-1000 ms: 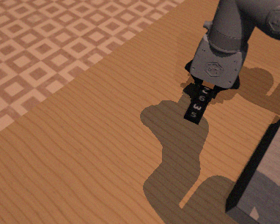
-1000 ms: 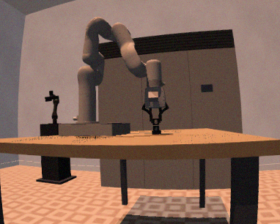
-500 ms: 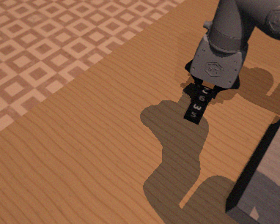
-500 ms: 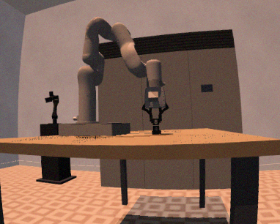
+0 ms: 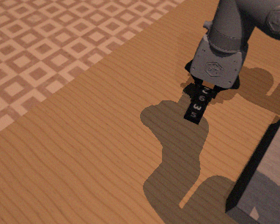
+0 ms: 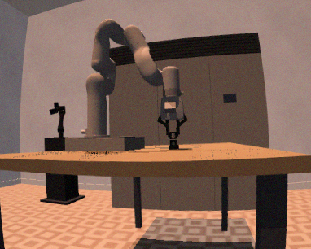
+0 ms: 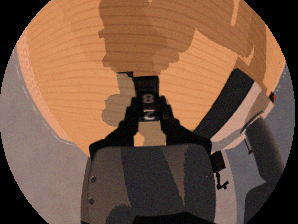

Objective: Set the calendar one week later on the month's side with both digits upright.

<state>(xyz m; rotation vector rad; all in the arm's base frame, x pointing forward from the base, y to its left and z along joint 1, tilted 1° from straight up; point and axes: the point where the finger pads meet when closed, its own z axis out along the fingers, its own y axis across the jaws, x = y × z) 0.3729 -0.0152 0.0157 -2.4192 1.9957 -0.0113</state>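
My gripper (image 5: 204, 91) (image 6: 173, 133) (image 7: 148, 104) points down and is shut on a black cube (image 5: 202, 97) (image 7: 150, 114). White digits, seemingly a 2 and a 6, show between and just below the fingers in the top view. A second black block (image 5: 193, 114) continues below; a 5 and a turned 3 show on it. In the wrist view a 2 and an 8 show between the fingers. In the exterior view the dark blocks form a narrow column down to the table. The black tray cannot be told from the cubes, and no month's name is readable.
The wooden table (image 5: 82, 154) (image 6: 234, 164) has its long edge beyond the cubes, with patterned floor past it. The robot's grey base block (image 5: 276, 176) (image 6: 95, 144) stands to one side. Arm shadows lie around the cubes.
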